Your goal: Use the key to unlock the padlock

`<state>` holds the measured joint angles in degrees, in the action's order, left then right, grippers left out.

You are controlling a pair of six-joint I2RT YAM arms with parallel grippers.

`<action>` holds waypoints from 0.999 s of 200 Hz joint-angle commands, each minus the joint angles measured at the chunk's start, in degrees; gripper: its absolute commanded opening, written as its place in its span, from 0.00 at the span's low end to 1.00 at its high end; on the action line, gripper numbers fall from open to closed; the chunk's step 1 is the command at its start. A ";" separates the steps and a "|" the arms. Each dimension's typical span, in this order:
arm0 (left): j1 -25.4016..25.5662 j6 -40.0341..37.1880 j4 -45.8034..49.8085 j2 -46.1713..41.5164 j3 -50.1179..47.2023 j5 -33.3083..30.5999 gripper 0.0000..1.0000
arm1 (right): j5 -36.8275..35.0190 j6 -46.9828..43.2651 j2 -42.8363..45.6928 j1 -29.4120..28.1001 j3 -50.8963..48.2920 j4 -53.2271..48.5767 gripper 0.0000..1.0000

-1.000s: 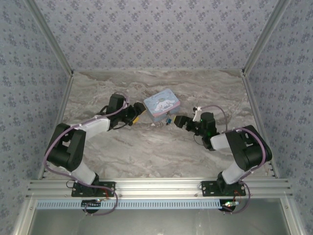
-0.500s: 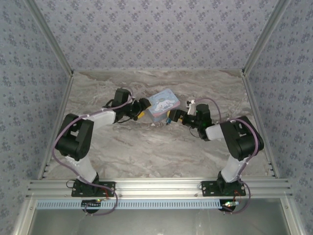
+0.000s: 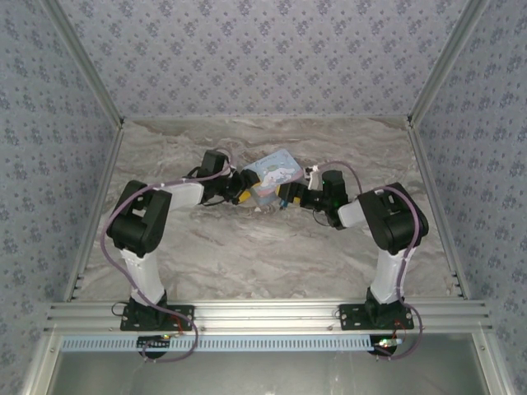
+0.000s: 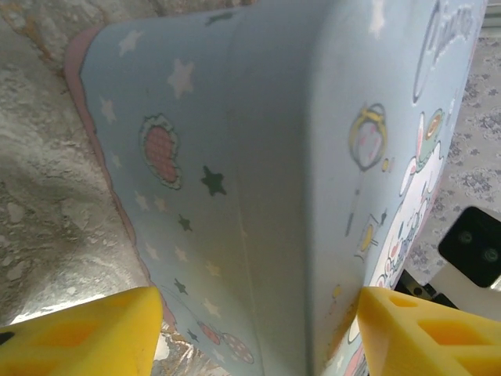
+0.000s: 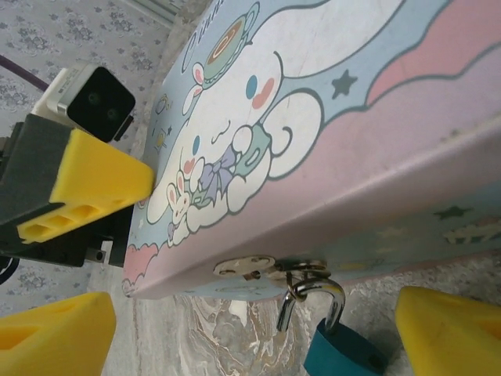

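Groundwork, I'd judge: left pincer (image 4: 258,313) straddles the tin (image 4: 258,157), grip uncertain, right pincer (image 5: 254,329) gapes wide around the padlock (image 5: 340,352) dangling from the tin's hasp (image 5: 258,268); the padlock is already open.

The tin (image 5: 329,117) looks like smooth printed metal with a soft gloss. The padlock (image 5: 338,351) has a matt blue body and a shiny metal shackle (image 5: 315,296). The yellow fingers (image 5: 450,329) look like matt plastic.
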<state>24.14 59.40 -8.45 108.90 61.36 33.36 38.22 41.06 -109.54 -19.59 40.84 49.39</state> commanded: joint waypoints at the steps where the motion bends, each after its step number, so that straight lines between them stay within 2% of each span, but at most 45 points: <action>1: 0.30 -0.38 -0.43 1.12 -0.51 0.45 0.64 | 2.34 0.82 -2.75 -0.67 1.22 1.00 0.85; 47: 0.29 -0.60 -0.21 1.05 -1.33 0.15 0.63 | 4.13 3.76 -5.67 -1.15 1.26 6.12 0.75; 146: 0.29 -1.12 0.53 0.79 -1.69 -0.76 0.62 | 3.90 4.96 -3.39 0.22 -3.39 11.60 0.53; 180: 0.29 -1.21 0.62 0.78 -1.60 -0.75 0.62 | 3.74 5.04 -4.02 0.18 -2.56 11.55 0.50; 200: 0.29 -1.20 0.71 0.70 -1.68 -0.76 0.62 | 2.50 4.28 -3.74 0.36 -2.43 9.67 0.54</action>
<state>24.12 59.37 -9.65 108.97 60.90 33.41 41.39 45.69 -113.58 -19.62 38.02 59.40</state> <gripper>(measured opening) 0.624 0.517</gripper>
